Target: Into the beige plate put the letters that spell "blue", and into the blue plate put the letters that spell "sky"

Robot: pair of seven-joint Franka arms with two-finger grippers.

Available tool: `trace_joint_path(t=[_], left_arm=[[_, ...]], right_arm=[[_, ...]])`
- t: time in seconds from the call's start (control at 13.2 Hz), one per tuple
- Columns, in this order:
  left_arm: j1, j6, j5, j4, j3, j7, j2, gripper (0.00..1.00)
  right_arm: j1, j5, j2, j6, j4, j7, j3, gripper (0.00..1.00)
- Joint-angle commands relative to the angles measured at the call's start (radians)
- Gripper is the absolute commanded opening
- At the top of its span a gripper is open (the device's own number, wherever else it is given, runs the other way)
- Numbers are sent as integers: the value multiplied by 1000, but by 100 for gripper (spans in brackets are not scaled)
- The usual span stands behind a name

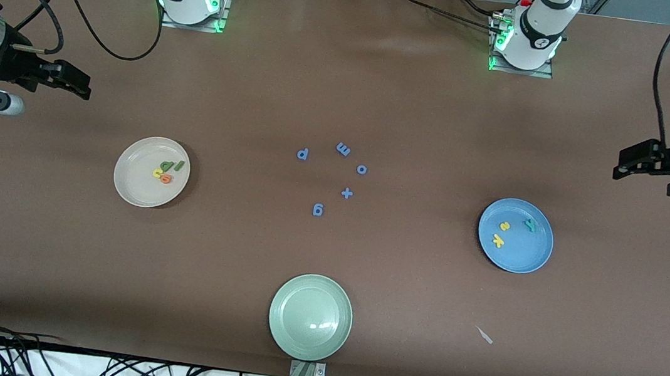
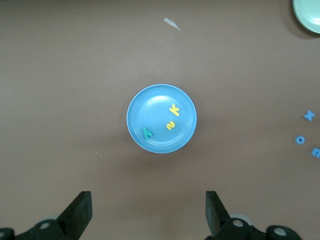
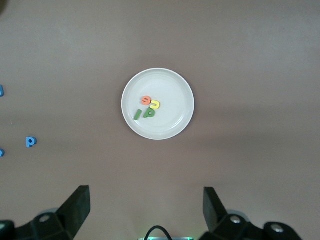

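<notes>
Lying in the beige plate (image 1: 151,171) toward the right arm's end of the desk (image 1: 346,88) are the green bar, green "b", yellow "u" and orange "e" (image 3: 146,100), clustered together. The blue plate (image 1: 515,235), toward the left arm's end, is holding the yellow "s" (image 2: 171,125), yellow "k" (image 2: 174,110) and teal "y" (image 2: 147,132). The left tool (image 2: 149,212) is hanging wide open and empty over bare desk near the blue plate; the right tool (image 3: 146,210) likewise near the beige plate. Both arms are moving. Only blue letters (image 1: 347,193) are lying mid-desk, with a pale green plate (image 1: 310,316) nearer the camera.
</notes>
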Motion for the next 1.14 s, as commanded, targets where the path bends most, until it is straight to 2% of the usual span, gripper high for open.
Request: trace_joint_path(t=[0.0, 0.23, 0.3, 1.06], left_arm=[[-137, 36, -18, -129, 116, -111, -110, 100], [-150, 126, -16, -310, 128, -111, -254, 100], [-150, 141, -18, -324, 127, -111, -264, 100], [-148, 123, -19, -306, 119, -112, -256, 100]], right_arm=[[1, -26, 12, -23, 40, -18, 7, 100], [3, -23, 10, -24, 40, -18, 7, 100], [4, -23, 10, -24, 39, -18, 8, 100], [6, -15, 12, -26, 39, -24, 8, 100]])
